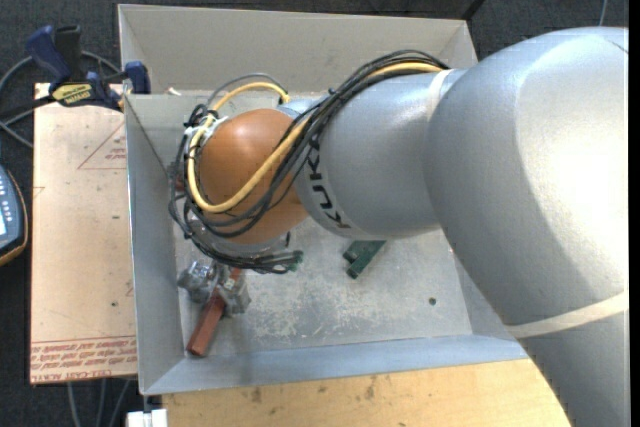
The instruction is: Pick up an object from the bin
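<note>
My gripper (214,287) is low in the bin's near left corner, under the orange wrist cover. A reddish-brown cylinder (204,333) lies on the bin floor right below it, pointing toward the near left corner. The cylinder's upper end reaches up to the gripper's tip, and whether they touch is unclear. A small dark green block (362,255) lies on the floor in the middle of the bin, well to the right of the gripper and partly under the arm.
The left wall and the near wall of the bin stand close to the gripper. The big grey arm and its cables cover the bin's far and right parts. A tiny dark speck lies on the floor at the right.
</note>
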`<move>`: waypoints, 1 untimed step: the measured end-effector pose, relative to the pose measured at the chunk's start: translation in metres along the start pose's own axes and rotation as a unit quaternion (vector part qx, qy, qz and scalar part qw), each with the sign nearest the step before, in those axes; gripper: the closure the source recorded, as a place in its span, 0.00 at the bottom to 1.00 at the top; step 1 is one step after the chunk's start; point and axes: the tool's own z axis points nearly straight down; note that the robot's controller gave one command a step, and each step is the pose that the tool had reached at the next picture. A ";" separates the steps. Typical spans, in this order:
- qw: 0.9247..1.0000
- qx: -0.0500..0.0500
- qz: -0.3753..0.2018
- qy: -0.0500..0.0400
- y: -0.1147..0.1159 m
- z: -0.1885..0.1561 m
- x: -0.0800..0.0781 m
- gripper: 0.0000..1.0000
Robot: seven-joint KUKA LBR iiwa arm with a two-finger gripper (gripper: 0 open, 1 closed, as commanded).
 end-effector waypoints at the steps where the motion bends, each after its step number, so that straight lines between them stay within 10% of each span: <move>1: 1.000 0.003 0.001 -0.004 -0.001 -0.071 -0.002 1.00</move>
